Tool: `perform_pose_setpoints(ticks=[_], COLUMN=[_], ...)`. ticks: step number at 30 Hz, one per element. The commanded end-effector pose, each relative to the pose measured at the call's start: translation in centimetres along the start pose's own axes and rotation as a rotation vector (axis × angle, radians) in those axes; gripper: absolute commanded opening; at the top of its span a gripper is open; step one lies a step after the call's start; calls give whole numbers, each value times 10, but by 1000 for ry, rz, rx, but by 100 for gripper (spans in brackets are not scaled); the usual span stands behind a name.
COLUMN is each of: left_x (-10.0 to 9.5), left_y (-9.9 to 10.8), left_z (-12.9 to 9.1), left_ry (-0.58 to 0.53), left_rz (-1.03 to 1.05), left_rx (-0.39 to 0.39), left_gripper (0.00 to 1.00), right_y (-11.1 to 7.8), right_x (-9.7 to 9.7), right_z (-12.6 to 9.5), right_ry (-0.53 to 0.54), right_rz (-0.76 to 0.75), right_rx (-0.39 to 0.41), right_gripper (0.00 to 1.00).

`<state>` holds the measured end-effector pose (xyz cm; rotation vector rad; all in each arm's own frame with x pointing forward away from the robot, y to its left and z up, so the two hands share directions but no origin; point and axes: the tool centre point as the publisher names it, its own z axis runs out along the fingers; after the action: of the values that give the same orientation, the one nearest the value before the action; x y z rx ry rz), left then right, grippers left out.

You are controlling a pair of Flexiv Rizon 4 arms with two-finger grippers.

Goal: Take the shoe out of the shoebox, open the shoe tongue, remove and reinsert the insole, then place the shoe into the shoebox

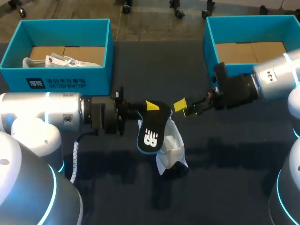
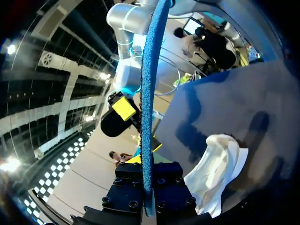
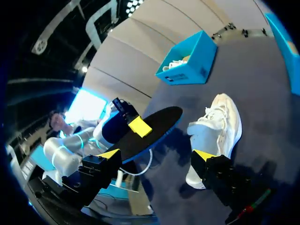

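1. dark tabletop (image 1: 225, 154) carries two teal boxes along its far edge: the left shoebox (image 1: 61, 77), with something white inside, and the right shoebox (image 1: 209, 44), showing a brown floor.
2. left arm (image 1: 51, 115) lies level above the tabletop, coming in from the left side with its wrist pointing toward the middle.
3. left jaws are clamped on the insole (image 1: 151, 131) near one end. the insole is black with a blue edge and hangs tilted in the air, its lower end over the shoe.
4. white shoe (image 1: 172, 149) sits on the tabletop near the middle, just under the insole and well apart from both boxes.
5. right arm (image 1: 276, 77) comes in from the right side and slopes down toward the middle.
6. right jaws stand wide apart and hold nothing. their yellow fingertips (image 3: 108, 153) sit just beside the insole's upper end, facing the left jaws.
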<state>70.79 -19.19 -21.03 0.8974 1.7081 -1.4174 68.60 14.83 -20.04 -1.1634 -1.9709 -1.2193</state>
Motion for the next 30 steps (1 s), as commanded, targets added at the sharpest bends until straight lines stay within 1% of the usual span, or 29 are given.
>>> perform_pose_setpoints(ticks=[1,4,5,23,24,25,26,28,30], left_x=[-1,-2,-3,-4,-4,-4,-4,-4,-4], left_y=[-4,-5,-5,-5,-5,-5,-5,-5,-5], left_z=[-1,1,1,2,2,2,2,2,2], left_ry=[-7,-25,-27,-32,-32,-32,-32,-32,-32], left_rz=[-64,-119,-127,-144,-144,-144,-144,-144,-144], left_rx=[2,1,3,-4,-4,-4,-4,-4,-4], left_gripper=[0,0,0,0,0,0,0,0,0], right_y=[5,4,4,4,4,4,5,6,4], right_x=[7,8,6,6,4,2,1,1,-2], right_z=[-2,-6,-7,-7,-9,-12,-16,-22,-28], right_ry=[-84,-112,-166,-166,-163,-160,-173,-237,-238], right_rz=[-56,-108,-92,-92,-128,-167,-245,-357,-440], right_rx=[43,6,-17,-17,-15,-30,-31,9,10], right_gripper=[100,100,100,100,100,100,100,100,100])
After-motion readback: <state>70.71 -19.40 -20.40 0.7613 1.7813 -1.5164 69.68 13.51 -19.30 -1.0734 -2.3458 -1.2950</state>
